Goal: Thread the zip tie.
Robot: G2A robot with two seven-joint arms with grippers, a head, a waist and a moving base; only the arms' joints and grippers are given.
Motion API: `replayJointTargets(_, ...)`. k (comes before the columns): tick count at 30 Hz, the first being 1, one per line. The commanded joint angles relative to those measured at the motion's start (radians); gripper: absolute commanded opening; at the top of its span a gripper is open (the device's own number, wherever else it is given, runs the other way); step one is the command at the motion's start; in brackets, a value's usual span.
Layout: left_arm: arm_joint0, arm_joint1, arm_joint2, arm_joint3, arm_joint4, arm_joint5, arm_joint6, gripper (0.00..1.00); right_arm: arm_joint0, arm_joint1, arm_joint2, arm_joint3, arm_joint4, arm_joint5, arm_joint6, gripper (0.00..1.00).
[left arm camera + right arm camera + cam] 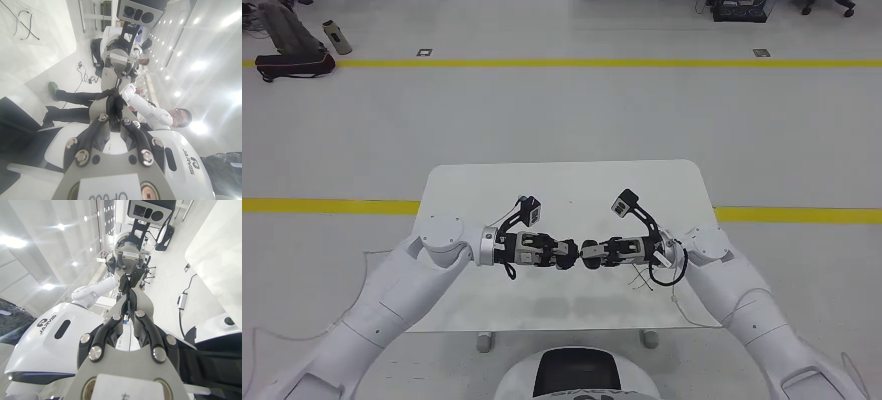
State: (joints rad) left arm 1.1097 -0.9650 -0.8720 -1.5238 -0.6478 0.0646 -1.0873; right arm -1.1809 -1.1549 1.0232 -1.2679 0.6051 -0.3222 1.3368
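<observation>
You're pinching the zip tie (pixel 113 90) between left tool (pixel 573 253) and right tool (pixel 588 250), both clamping narrow, tip to tip over the tabletop's (pixel 562 190) middle. My guess: pushing slightly off-angle, the tail's buckling or missing the slot.

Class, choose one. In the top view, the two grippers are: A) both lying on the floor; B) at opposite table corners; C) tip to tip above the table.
C: the left gripper and right gripper meet tip to tip over the table.
</observation>
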Motion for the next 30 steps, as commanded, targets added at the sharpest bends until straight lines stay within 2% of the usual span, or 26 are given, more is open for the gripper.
replayJointTargets(1,-0.001,0.0,0.001,0.001,0.0,0.0,0.0,0.0,0.001,0.0,0.0,0.001,0.002,-0.001,0.001,0.0)
replayJointTargets(6,-0.002,0.0,0.002,0.002,0.0,-0.001,0.005,0.0,0.003,0.0,-0.002,0.003,0.003,-0.001,0.003,0.0)
replayJointTargets(10,-0.002,0.0,0.002,0.002,0.0,-0.001,0.005,0.07,0.004,0.0,-0.004,0.004,0.003,0.0,0.002,0.0)
replayJointTargets(19,-0.004,-0.001,0.004,0.005,-0.004,-0.003,0.003,0.07,0.007,0.0,-0.009,0.008,0.005,0.0,0.0,0.0)
replayJointTargets(25,-0.006,-0.002,0.008,0.008,-0.006,-0.003,0.0,0.0,0.011,-0.002,-0.014,0.012,0.007,-0.002,-0.003,0.0)
replayJointTargets(30,-0.008,-0.003,0.011,0.012,-0.009,-0.003,-0.001,0.0,0.015,-0.003,-0.017,0.018,0.011,-0.004,-0.004,0.0)
